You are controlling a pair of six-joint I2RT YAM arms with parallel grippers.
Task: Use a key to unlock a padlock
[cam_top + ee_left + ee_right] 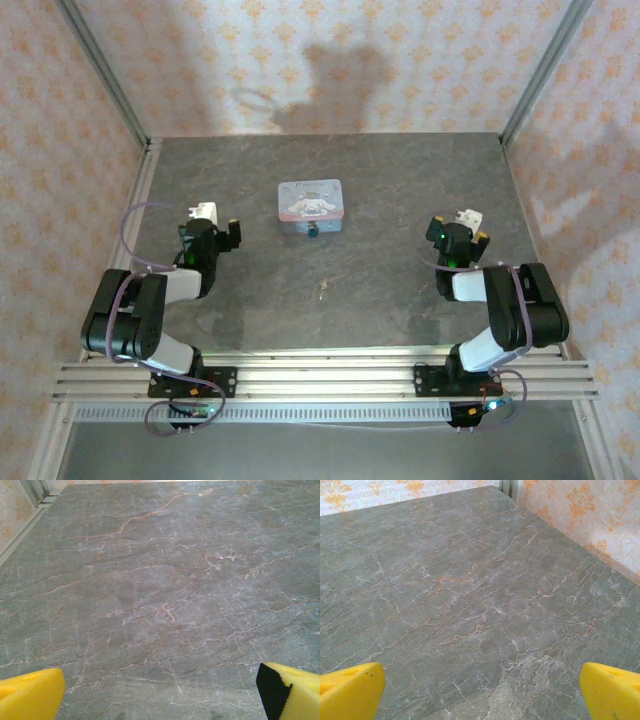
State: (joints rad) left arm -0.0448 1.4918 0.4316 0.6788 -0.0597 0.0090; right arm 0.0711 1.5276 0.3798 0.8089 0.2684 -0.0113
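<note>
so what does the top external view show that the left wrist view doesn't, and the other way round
Top external view: the pale-blue tin, the padlock just in front of it, the key lying nearer the arms, and the right gripper, open.

Left wrist view: a close look at the left gripper, its yellow fingers wide apart, and fine pale and reddish veins in the stone.

Shared: the grey table and the left gripper, open above a bare patch of it.

1 tin (310, 203), 1 padlock (313, 231), 1 key (323, 289), 2 claws (220, 222) (459, 224).
</note>
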